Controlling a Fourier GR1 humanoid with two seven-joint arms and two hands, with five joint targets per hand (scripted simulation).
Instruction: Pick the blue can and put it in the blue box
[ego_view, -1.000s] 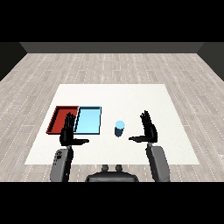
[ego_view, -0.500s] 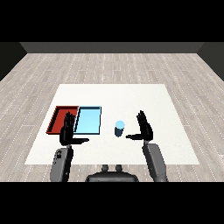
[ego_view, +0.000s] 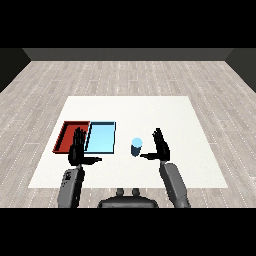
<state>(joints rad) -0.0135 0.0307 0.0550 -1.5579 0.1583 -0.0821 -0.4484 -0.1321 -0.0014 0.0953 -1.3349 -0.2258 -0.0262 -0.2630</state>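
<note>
- Standing upright on the white surface (ego_view: 165, 107): the blue can (ego_view: 136, 147), just left of the right hand (ego_view: 160, 146), not touched yet.
- Holding the right hand wide, fingers straight up, thumb poking toward the can, probably getting ready to wrap round it.
- Lying further left of that hand: the blue box (ego_view: 101, 137), with the red box (ego_view: 70, 136) touching its left side.
- Hovering over the near edges of both boxes: the left hand (ego_view: 77, 150), wide too, holding nothing, likely just waiting.
</note>
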